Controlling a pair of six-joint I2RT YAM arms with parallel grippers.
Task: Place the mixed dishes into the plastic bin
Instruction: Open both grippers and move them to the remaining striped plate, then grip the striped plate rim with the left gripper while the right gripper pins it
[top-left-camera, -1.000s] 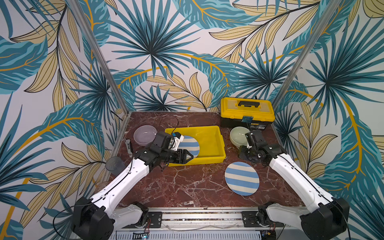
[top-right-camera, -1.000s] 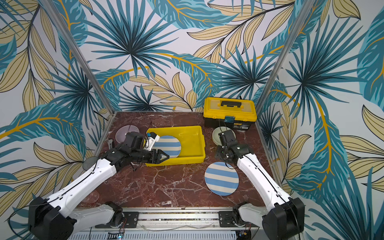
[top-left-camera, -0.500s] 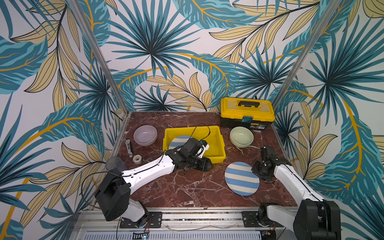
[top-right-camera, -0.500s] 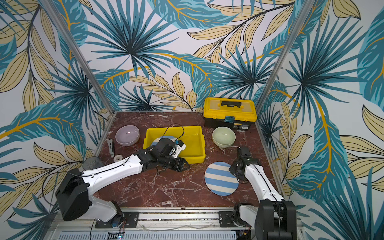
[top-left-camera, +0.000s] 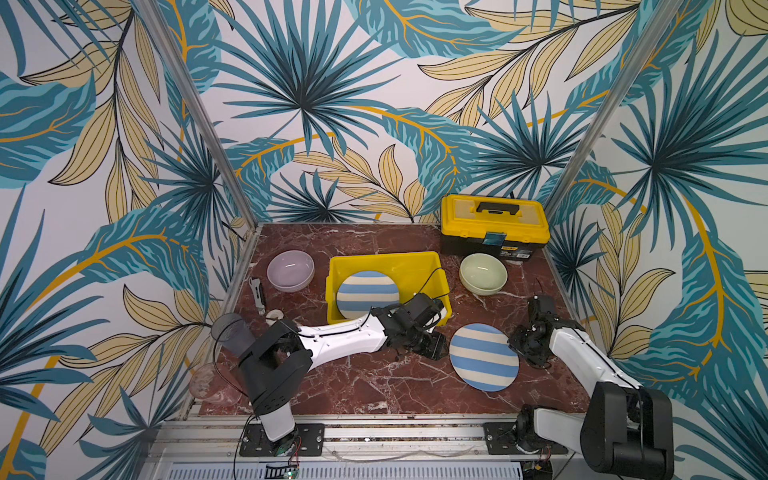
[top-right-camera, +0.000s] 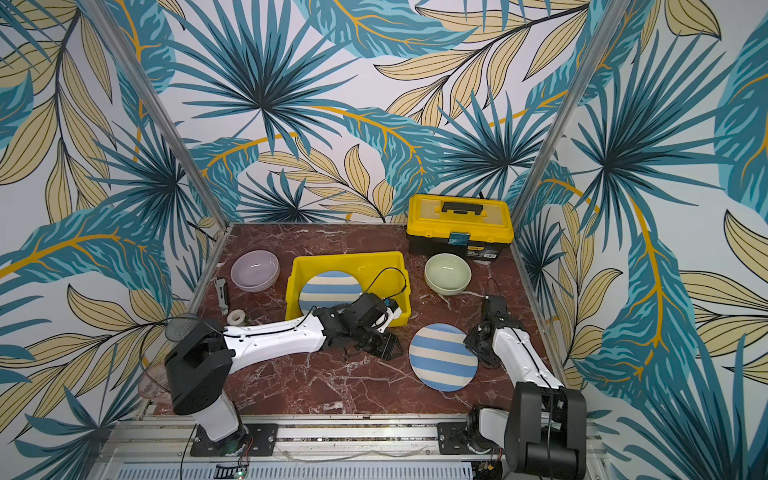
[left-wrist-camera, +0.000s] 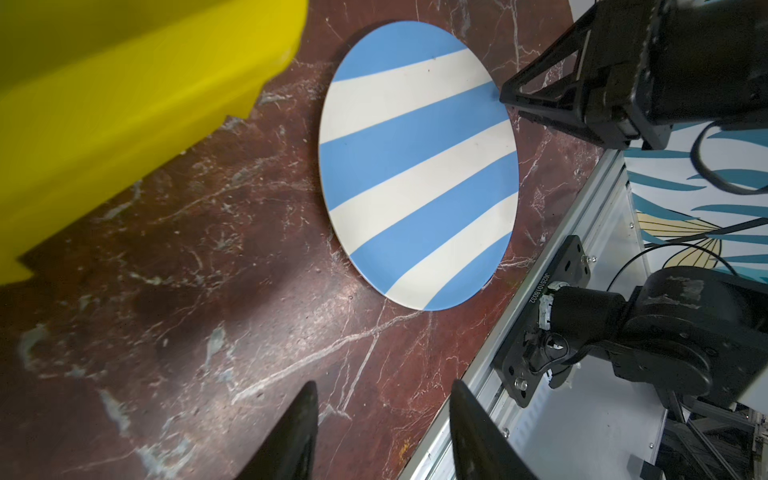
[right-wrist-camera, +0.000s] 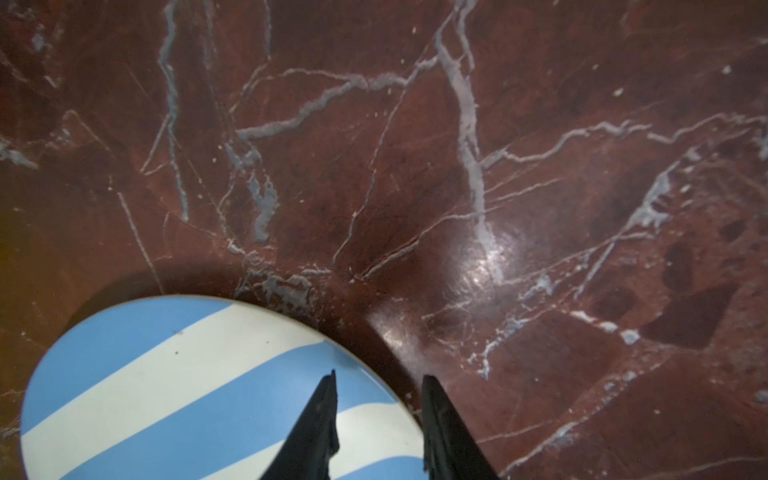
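The plastic bin (top-left-camera: 419, 266) is bright yellow and holds one blue-white striped plate (top-left-camera: 367, 293). A second striped plate (top-left-camera: 484, 358) lies flat on the marble in front of it. My left gripper (top-left-camera: 434, 348) hovers just left of that plate, open, with only bare table between its fingertips (left-wrist-camera: 307, 405). My right gripper (top-left-camera: 518, 341) is at the plate's right rim, with its jaws apart. One fingertip (right-wrist-camera: 328, 386) is over the plate (right-wrist-camera: 199, 390) and the other is off the rim. A lilac bowl (top-left-camera: 290, 270) sits left of the bin and a pale green bowl (top-left-camera: 483, 273) sits right of it.
A yellow-and-black toolbox (top-left-camera: 494, 222) stands at the back right, behind the green bowl. A small tool (top-left-camera: 258, 291) and a tape roll (top-left-camera: 274, 316) lie near the left edge. A dark tumbler (top-left-camera: 227, 329) and a clear dish (top-left-camera: 208, 384) sit at that edge. The metal rail (top-left-camera: 374, 432) runs along the front.
My left gripper let go of a striped plate in the bin and swung forward to the table plate. My right gripper left the green bowl and moved to that plate's right rim.
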